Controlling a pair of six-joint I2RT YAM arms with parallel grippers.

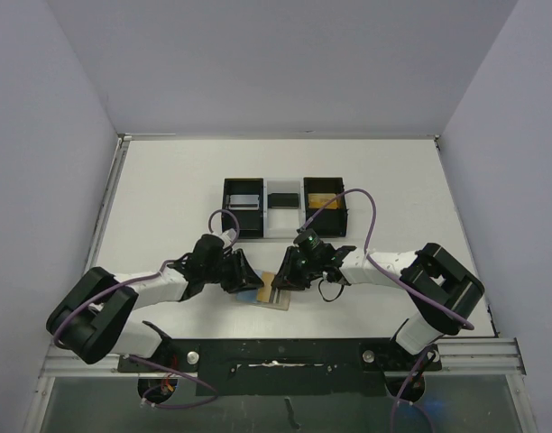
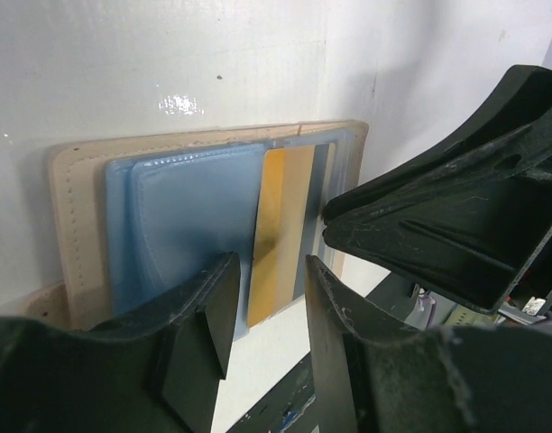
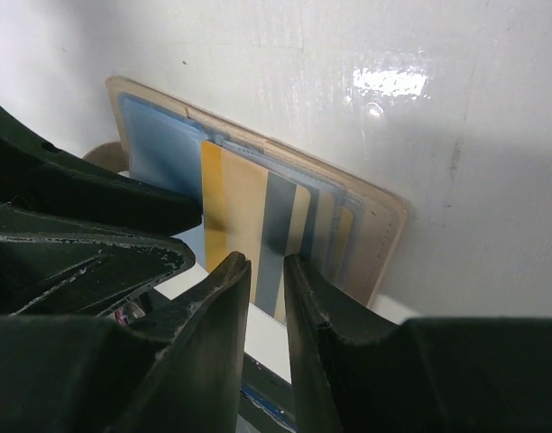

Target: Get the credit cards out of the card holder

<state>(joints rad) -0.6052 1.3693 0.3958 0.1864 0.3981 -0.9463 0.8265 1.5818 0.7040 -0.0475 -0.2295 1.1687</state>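
You are looking at a tan card holder (image 2: 78, 180) with pale dotted stitching along its edge, clear blue pockets (image 2: 186, 225) inside, a yellow-orange credit card (image 2: 280, 234) with a grey stripe, a white worktop (image 2: 168, 54), your left hand (image 2: 271, 266) and right hand (image 3: 265, 262) black, purple cables (image 1: 374, 221), a black-and-white tray (image 1: 227, 207).

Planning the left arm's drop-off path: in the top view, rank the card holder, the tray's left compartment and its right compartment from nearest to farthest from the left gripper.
1. The card holder, beside the left gripper, on its right.
2. The tray's left compartment, straight beyond.
3. The tray's right compartment, beyond and rightward.
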